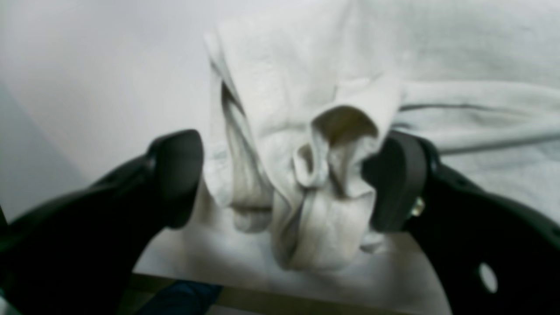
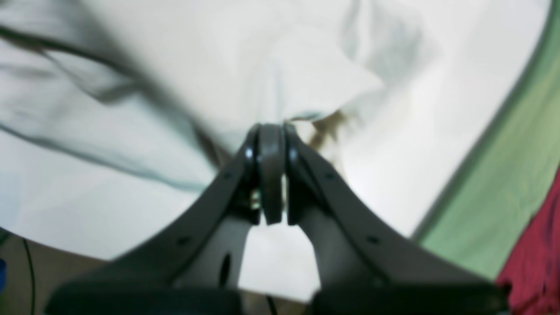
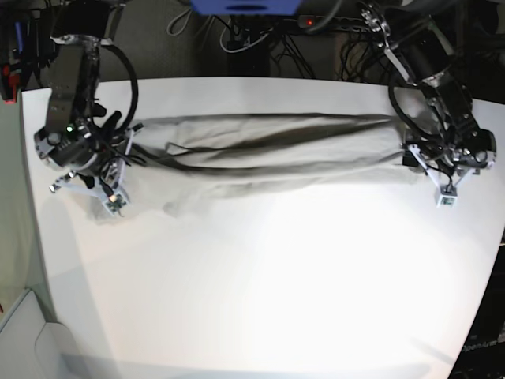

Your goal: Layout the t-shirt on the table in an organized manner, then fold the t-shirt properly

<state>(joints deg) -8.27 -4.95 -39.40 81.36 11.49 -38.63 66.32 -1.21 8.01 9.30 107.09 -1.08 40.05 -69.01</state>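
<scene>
Base view shows you the t-shirt [image 3: 268, 146] stretched into a long, wrinkled band across the far half of the white counter [image 3: 260, 300], running from one arm to the other. Your right hand [image 3: 118, 158] sits at the end on that view's left, your left hand [image 3: 414, 158] at the opposite end, both low over the cloth.

Left wrist view puts the left hand [image 1: 284, 179] around a bunched, folded end of the t-shirt [image 1: 306, 131]: its fingers [image 1: 175, 175] stand wide apart with the cloth between them. One finger is against the fabric, the other just beside it (the hand isn't squeezing the bundle). This end lies close to the counter's [image 1: 87, 65] edge.

Right wrist view is blurred, yet you can see the right hand [image 2: 271, 131] with its fingers [image 2: 271, 170] pressed together, pinching a thin peak of the t-shirt [image 2: 306, 78] at its tips. Creased cloth spreads away from there over the counter [image 2: 393, 175].
</scene>
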